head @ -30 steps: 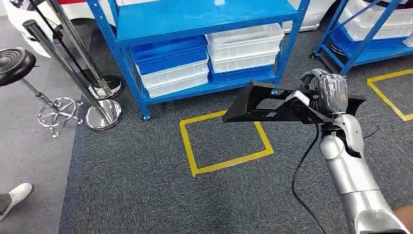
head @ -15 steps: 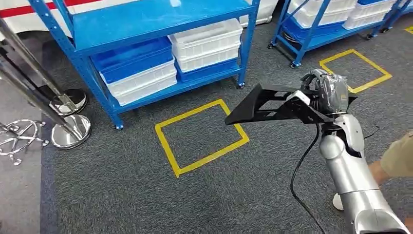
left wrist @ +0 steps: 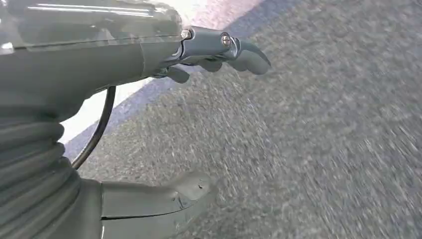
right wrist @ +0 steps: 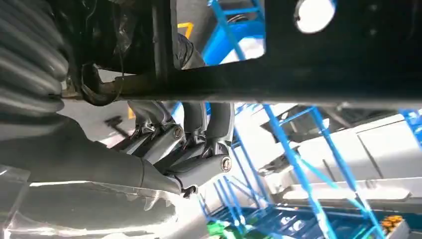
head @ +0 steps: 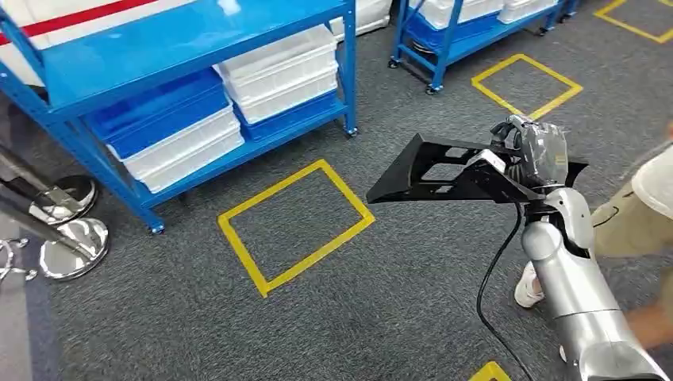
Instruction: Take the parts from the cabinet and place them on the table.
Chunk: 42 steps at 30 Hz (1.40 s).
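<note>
My right hand (head: 533, 151) grips a flat black part (head: 444, 171) with cut-out openings and carries it level at chest height over the grey carpet, its long end pointing to my left. From the right wrist camera the black part (right wrist: 318, 55) runs as a dark bar across my curled fingers (right wrist: 199, 139). My left hand (left wrist: 199, 119) hangs above the carpet, thumb and fingers apart with nothing between them. The blue cabinet (head: 182, 40) stands at the upper left.
The cabinet's lower shelf holds blue and white bins (head: 278, 71). A second blue rack (head: 468, 24) stands at the top. Yellow tape squares (head: 294, 222) mark the carpet. A person (head: 635, 214) stands close on my right. Chrome post bases (head: 71, 238) sit at far left.
The whole view has swung: cabinet and tape square slid to the left. The person has come further in at the right. My right hand holds the black part as before.
</note>
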{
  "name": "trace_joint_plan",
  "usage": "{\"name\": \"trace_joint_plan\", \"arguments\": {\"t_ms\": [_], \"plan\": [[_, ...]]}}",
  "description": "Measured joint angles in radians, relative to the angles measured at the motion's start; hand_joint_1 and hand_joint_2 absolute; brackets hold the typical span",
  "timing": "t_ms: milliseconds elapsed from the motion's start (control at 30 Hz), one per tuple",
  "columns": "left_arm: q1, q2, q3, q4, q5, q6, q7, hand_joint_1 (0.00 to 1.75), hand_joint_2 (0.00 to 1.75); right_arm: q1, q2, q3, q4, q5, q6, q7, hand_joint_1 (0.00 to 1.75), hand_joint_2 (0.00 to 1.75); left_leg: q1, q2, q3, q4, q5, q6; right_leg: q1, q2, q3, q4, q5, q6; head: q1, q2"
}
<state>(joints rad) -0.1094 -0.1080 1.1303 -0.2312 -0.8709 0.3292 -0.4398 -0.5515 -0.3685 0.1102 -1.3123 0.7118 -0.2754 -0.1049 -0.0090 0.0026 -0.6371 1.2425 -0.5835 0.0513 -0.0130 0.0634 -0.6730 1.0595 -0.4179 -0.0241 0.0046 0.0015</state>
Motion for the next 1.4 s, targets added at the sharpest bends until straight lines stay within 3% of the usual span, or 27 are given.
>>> {"name": "trace_joint_plan", "arguments": {"t_ms": [67, 100, 200, 233, 267, 300, 367, 433, 467, 533, 567, 600, 633, 733, 767, 833, 900, 933, 967, 1033, 1067, 1100, 1133, 1233, 1267, 1333, 1400], "plan": [[-0.001, 0.001, 0.0, 0.0, 0.0, 0.0, -0.001, 0.0, 1.75, 0.0, 0.0, 0.0, -0.004, 0.0, 0.0, 0.0, 1.75, 1.75, -0.025, -0.052, 0.073, -0.171, 0.101, 0.045, 0.004, 0.025, 0.007, -0.004, 0.002, -0.001, 0.0, 0.0], [-0.001, 0.013, 0.0, -0.001, 0.0, 0.0, -0.001, 0.0, 1.75, 0.002, 0.002, 0.0, -0.003, 0.0, 0.0, 0.0, 1.75, 1.75, -0.022, -0.104, 0.081, -0.185, 0.098, 0.073, -0.002, 0.029, 0.004, -0.006, 0.007, 0.002, 0.002, 0.0], [-0.001, 0.013, 0.0, -0.001, 0.001, 0.0, -0.003, 0.0, 1.75, 0.012, 0.003, 0.0, 0.0, 0.0, 0.001, 0.0, 1.75, 1.75, -0.032, -0.08, 0.084, -0.208, 0.12, 0.074, -0.027, 0.074, -0.002, -0.028, 0.029, 0.023, -0.001, 0.0], [-0.003, 0.014, 0.0, -0.001, 0.0, 0.0, -0.003, 0.0, 1.75, 0.016, -0.001, 0.0, -0.002, 0.0, 0.001, 0.0, 1.75, 1.75, -0.034, -0.064, 0.101, -0.247, 0.138, 0.083, -0.025, 0.085, 0.001, -0.045, 0.04, 0.03, -0.001, 0.0], [-0.007, 0.012, 0.0, -0.001, 0.0, 0.0, -0.003, 0.0, 1.75, 0.018, -0.002, -0.001, -0.002, 0.0, 0.0, 0.0, 1.75, 1.75, -0.022, -0.046, 0.136, -0.324, 0.137, 0.071, -0.018, 0.032, -0.006, -0.033, 0.035, 0.024, -0.001, 0.0], [-0.007, 0.011, 0.0, -0.001, 0.0, -0.001, -0.003, 0.0, 1.75, 0.011, -0.006, -0.003, -0.003, 0.0, 0.0, 0.0, 1.75, 1.75, -0.022, -0.037, 0.139, -0.33, 0.149, 0.06, -0.01, -0.014, -0.019, -0.014, 0.008, 0.027, 0.002, 0.0], [-0.002, 0.009, 0.0, 0.0, 0.0, -0.002, -0.003, 0.0, 1.75, 0.004, -0.005, -0.003, -0.003, 0.0, -0.001, 0.0, 1.75, 1.75, -0.019, -0.007, 0.136, -0.335, 0.15, 0.056, -0.014, -0.044, -0.076, 0.114, -0.07, 0.039, 0.001, 0.0], [0.003, 0.007, 0.0, 0.0, 0.0, -0.002, -0.002, 0.0, 1.75, 0.014, -0.005, -0.003, -0.001, 0.0, 0.0, 0.0, 1.75, 1.75, -0.013, 0.025, 0.133, -0.323, 0.141, 0.044, -0.026, -0.053, -0.113, 0.216, -0.096, 0.056, 0.001, 0.0], [0.002, 0.006, 0.0, 0.0, 0.0, -0.002, -0.002, 0.0, 1.75, 0.016, -0.005, -0.003, 0.001, 0.0, 0.0, 0.0, 1.75, 1.75, -0.009, 0.038, 0.129, -0.312, 0.134, 0.034, -0.032, -0.058, -0.102, 0.201, -0.077, 0.065, 0.001, 0.0], [-0.001, 0.002, 0.0, 0.0, 0.0, -0.003, -0.002, 0.0, 1.75, 0.014, -0.005, -0.003, 0.0, 0.0, 0.0, 0.0, 1.75, 1.75, 0.006, 0.065, 0.118, -0.276, 0.112, 0.01, -0.045, -0.08, -0.021, 0.064, -0.007, 0.083, 0.001, 0.0], [-0.002, 0.001, 0.0, 0.0, 0.0, -0.003, -0.003, 0.0, 1.75, 0.012, -0.005, -0.003, 0.0, 0.0, 0.0, 0.0, 1.75, 1.75, 0.013, 0.078, 0.11, -0.251, 0.096, -0.003, -0.046, -0.105, 0.011, -0.004, -0.008, 0.097, 0.001, 0.0], [-0.004, 0.007, 0.0, -0.001, 0.001, -0.003, -0.004, 0.0, 1.75, 0.011, -0.003, -0.003, 0.001, 0.0, 0.0, 0.0, 1.75, 1.75, 0.004, 0.085, 0.092, -0.234, 0.082, -0.017, -0.032, -0.115, 0.004, 0.016, -0.017, 0.088, 0.002, 0.0], [-0.004, 0.006, 0.0, 0.0, 0.001, -0.004, -0.007, 0.0, 1.75, 0.012, -0.007, -0.003, -0.002, 0.0, 0.0, 0.001, 1.75, 1.75, 0.004, 0.095, 0.093, -0.212, 0.072, -0.022, -0.03, -0.098, -0.001, 0.019, -0.019, 0.059, 0.0, 0.0], [-0.006, 0.005, 0.0, 0.0, 0.001, -0.006, -0.01, 0.0, 1.75, 0.018, -0.009, -0.003, -0.003, 0.0, -0.001, 0.0, 1.75, 1.75, 0.011, 0.115, 0.1, -0.212, 0.066, -0.031, -0.024, -0.073, -0.009, 0.025, -0.022, 0.037, 0.0, 0.0], [-0.007, 0.004, 0.0, 0.0, 0.0, -0.007, -0.01, 0.0, 1.75, 0.019, -0.012, -0.004, -0.005, 0.0, -0.001, 0.0, 1.75, 1.75, 0.017, 0.099, 0.096, -0.203, 0.053, -0.039, -0.026, -0.066, -0.008, 0.021, -0.019, 0.028, 0.0, 0.0], [-0.006, 0.003, 0.0, 0.0, 0.0, -0.007, -0.011, 0.0, 1.75, 0.013, -0.013, -0.005, -0.007, 0.0, -0.001, 0.0, 1.75, 1.75, 0.022, 0.033, 0.061, -0.111, -0.019, -0.039, -0.024, -0.053, -0.008, 0.016, -0.013, 0.019, 0.0, 0.0], [-0.002, 0.002, 0.0, 0.0, -0.005, -0.007, -0.012, 0.0, 1.75, 0.013, -0.013, -0.006, -0.008, 0.01, -0.002, 0.001, 1.75, 1.75, 0.021, 0.009, -0.006, 0.04, -0.087, -0.036, -0.019, -0.034, -0.009, 0.009, -0.008, 0.013, 0.0, 0.0], [-0.001, 0.002, 0.0, 0.0, -0.005, -0.007, -0.012, 0.0, 1.75, 0.012, -0.014, -0.006, -0.008, 0.029, -0.003, 0.004, 1.75, 1.75, 0.02, 0.006, -0.028, 0.084, -0.093, -0.032, -0.016, -0.023, -0.011, 0.009, -0.006, 0.012, 0.0, 0.0], [0.0, 0.002, 0.0, 0.0, -0.006, -0.007, -0.011, 0.0, 1.75, 0.01, -0.016, -0.006, -0.008, 0.049, -0.005, 0.011, 1.75, 1.75, 0.018, 0.004, -0.027, 0.08, -0.077, -0.025, -0.013, -0.012, -0.012, 0.009, -0.004, 0.012, 0.0, 0.0], [-0.002, 0.002, 0.0, 0.0, -0.006, -0.007, -0.012, 0.0, 1.75, -0.001, -0.027, -0.006, -0.008, 0.097, -0.007, 0.031, 1.75, 1.75, 0.011, -0.009, 0.026, -0.043, 0.013, -0.006, -0.011, 0.013, -0.009, 0.009, -0.003, 0.013, 0.0, 0.0], [-0.002, 0.002, 0.0, 0.0, -0.006, -0.007, -0.012, 0.0, 1.75, -0.01, -0.032, -0.006, -0.009, 0.112, -0.006, 0.037, 1.75, 1.75, 0.006, -0.034, 0.064, -0.132, 0.066, 0.005, -0.012, 0.023, -0.006, 0.009, -0.003, 0.013, 0.0, 0.0], [-0.001, 0.006, 0.0, 0.0, -0.006, -0.007, -0.013, 0.0, 1.75, -0.017, -0.034, -0.006, -0.008, 0.118, -0.008, 0.04, 1.75, 1.75, 0.002, -0.093, 0.082, -0.18, 0.08, 0.014, -0.018, 0.03, -0.006, 0.005, 0.0, 0.017, 0.001, 0.0], [0.001, 0.005, 0.0, 0.0, -0.006, -0.006, -0.013, 0.0, 1.75, -0.025, -0.036, -0.006, -0.008, 0.121, -0.009, 0.041, 1.75, 1.75, 0.004, -0.098, 0.087, -0.187, 0.088, 0.015, -0.018, 0.044, -0.009, 0.003, 0.007, 0.025, 0.0, 0.0], [-0.001, 0.008, 0.0, 0.0, -0.006, -0.005, -0.014, 0.0, 1.75, -0.022, -0.044, -0.006, -0.008, 0.126, -0.01, 0.041, 1.75, 1.75, -0.004, -0.073, 0.093, -0.204, 0.104, 0.018, -0.034, 0.083, -0.011, -0.025, 0.031, 0.052, 0.0, 0.0], [-0.006, 0.008, 0.0, 0.0, -0.007, -0.005, -0.015, 0.0, 1.75, -0.023, -0.052, -0.006, -0.008, 0.129, -0.01, 0.042, 1.75, 1.75, 0.001, -0.053, 0.112, -0.252, 0.119, 0.022, -0.027, 0.086, -0.013, -0.031, 0.034, 0.058, 0.0, 0.0], [-0.011, 0.006, 0.0, 0.0, -0.007, -0.006, -0.015, 0.0, 1.75, -0.037, -0.063, -0.006, -0.006, 0.143, -0.008, 0.047, 1.75, 1.75, 0.0, -0.024, 0.122, -0.293, 0.122, 0.025, -0.014, -0.01, -0.046, 0.03, -0.023, 0.051, 0.003, 0.0], [-0.002, 0.005, 0.0, 0.0, -0.007, -0.008, -0.014, 0.0, 1.75, -0.047, -0.064, -0.006, -0.007, 0.152, -0.003, 0.055, 1.75, 1.75, -0.003, 0.008, 0.117, -0.289, 0.123, 0.024, -0.011, -0.045, -0.106, 0.178, -0.092, 0.052, 0.002, 0.0]]}}
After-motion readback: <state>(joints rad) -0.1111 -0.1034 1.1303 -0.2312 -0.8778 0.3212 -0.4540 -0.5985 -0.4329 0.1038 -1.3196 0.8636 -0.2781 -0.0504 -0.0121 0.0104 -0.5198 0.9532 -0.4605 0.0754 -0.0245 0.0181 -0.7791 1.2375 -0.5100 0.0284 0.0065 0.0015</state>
